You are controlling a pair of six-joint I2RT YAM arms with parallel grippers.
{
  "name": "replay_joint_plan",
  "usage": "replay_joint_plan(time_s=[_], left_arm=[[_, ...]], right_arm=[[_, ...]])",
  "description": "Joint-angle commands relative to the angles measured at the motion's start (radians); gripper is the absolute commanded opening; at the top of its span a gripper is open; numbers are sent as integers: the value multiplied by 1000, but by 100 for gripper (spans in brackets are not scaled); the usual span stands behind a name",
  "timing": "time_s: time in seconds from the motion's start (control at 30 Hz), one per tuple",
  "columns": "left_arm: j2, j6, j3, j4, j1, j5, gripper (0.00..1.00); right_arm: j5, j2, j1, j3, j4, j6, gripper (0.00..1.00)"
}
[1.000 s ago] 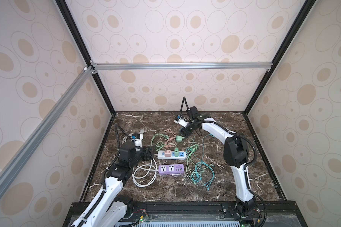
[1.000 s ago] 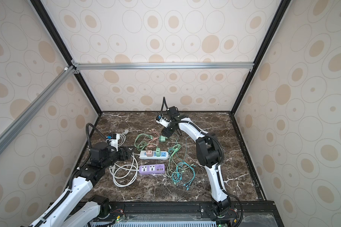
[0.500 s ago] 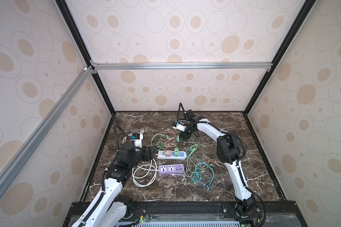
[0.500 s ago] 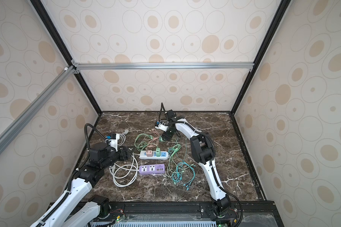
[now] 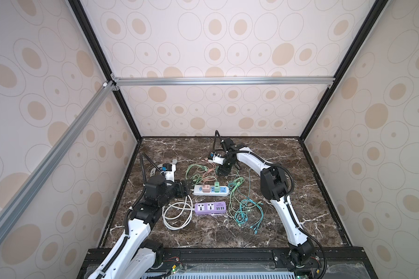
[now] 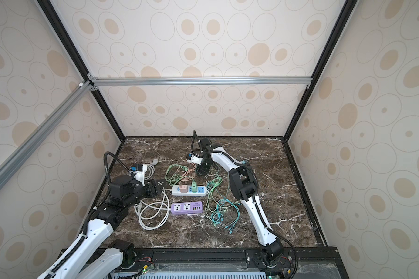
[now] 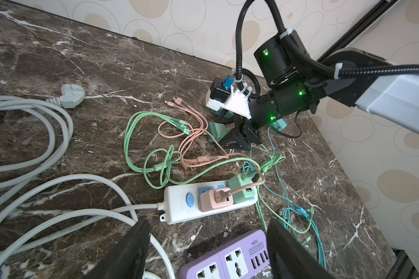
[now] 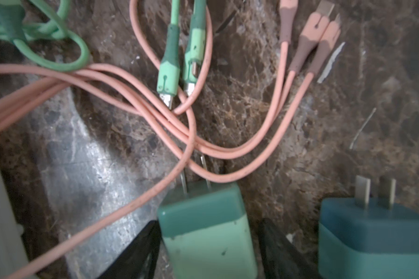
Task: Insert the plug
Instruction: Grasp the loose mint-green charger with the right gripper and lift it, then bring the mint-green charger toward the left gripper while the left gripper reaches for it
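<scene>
Right claw (image 5: 223, 172) had dropped over the last second onto the green plug (image 8: 205, 217), which lay flat mid-desk toward the back edge. Jaws straddled it and were narrowing, with a thin gap left on one side, so not clamped yet. Left claw (image 7: 208, 224) hung wide open, empty, by the white strip (image 7: 173, 207). Grab looked imminent; insertion not started.

My right pincer (image 5: 223, 172) has come down toward 6 o'clock in both top views. It now sits low over the surface (image 5: 276, 149) and straddles the green plug (image 8: 203, 217), which lay clear of it a second ago. My right elbow (image 5: 275, 184) has swung toward 9 o'clock, straightening the arm a little.
</scene>
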Motion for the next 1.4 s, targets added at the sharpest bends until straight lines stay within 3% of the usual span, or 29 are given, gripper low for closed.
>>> replay_joint_plan(time_s=[0.0, 0.2, 0.4, 0.6, 0.73, 0.93, 1.13, 1.37], left_arm=[[-10, 8, 9, 16, 6, 10, 76], [-16, 0, 3, 23, 6, 15, 76], [-19, -14, 8, 38, 6, 59, 77], [-16, -48, 4, 87, 6, 119, 77], [13, -86, -16, 172, 4, 253, 78], [58, -102, -7, 196, 3, 318, 78], [85, -156, 0, 308, -12, 474, 76], [101, -179, 10, 386, -92, 558, 75]], right_arm=[[-21, 19, 6, 21, -37, -20, 58], [-15, -26, 5, -16, -25, 15, 40], [35, -225, -5, -268, 216, 115, 29], [93, -415, -19, -432, 338, 168, 28], [123, -545, -19, -528, 390, 164, 27], [113, -755, -8, -702, 493, 154, 26], [156, -922, 60, -834, 528, 124, 26], [157, -1076, 165, -976, 578, 91, 26]])
